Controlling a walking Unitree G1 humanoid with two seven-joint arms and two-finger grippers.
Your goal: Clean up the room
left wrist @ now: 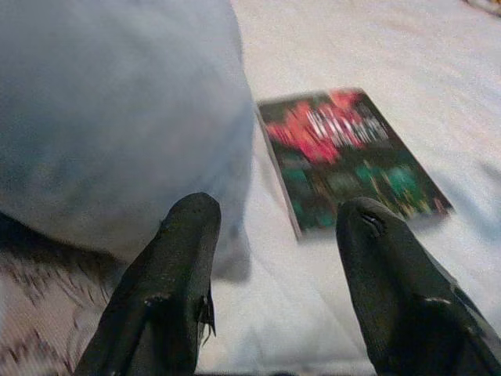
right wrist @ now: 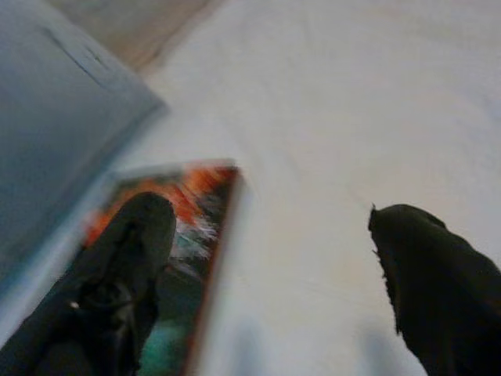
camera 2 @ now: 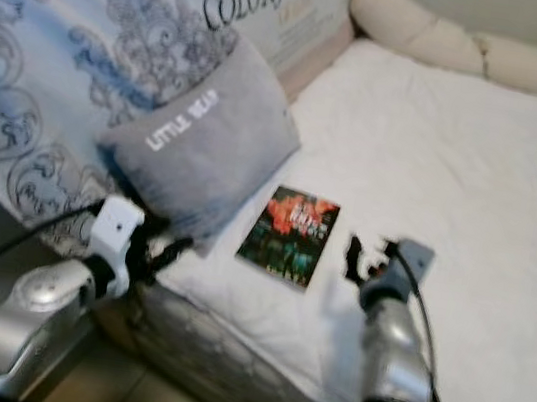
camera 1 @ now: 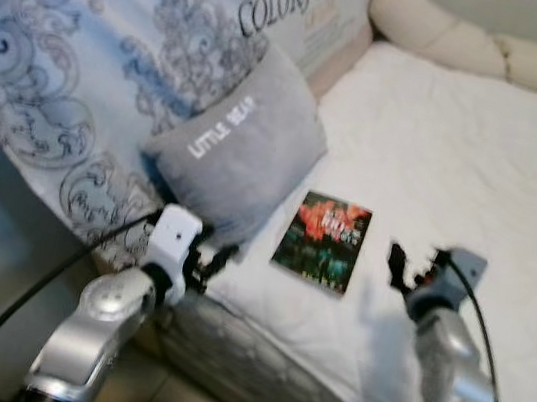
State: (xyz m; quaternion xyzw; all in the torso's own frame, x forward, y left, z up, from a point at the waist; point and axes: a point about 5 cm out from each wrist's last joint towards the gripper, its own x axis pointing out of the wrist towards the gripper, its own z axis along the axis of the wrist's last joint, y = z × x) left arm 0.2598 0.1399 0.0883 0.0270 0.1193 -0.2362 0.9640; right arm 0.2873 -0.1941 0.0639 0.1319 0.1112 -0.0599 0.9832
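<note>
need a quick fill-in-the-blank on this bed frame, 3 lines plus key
1. The book lies flat on the white ____.
2. The grey pillow carries the words LITTLE ____.
3. Both the left hand and the right hand have their fingers ____.

Missing words: bed; BEAR; open

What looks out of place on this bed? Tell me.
A book with a dark red-and-green cover lies loose on the white mattress, beside the grey cushion. Both open grippers, left and right, sit near it, neither touching.
</note>
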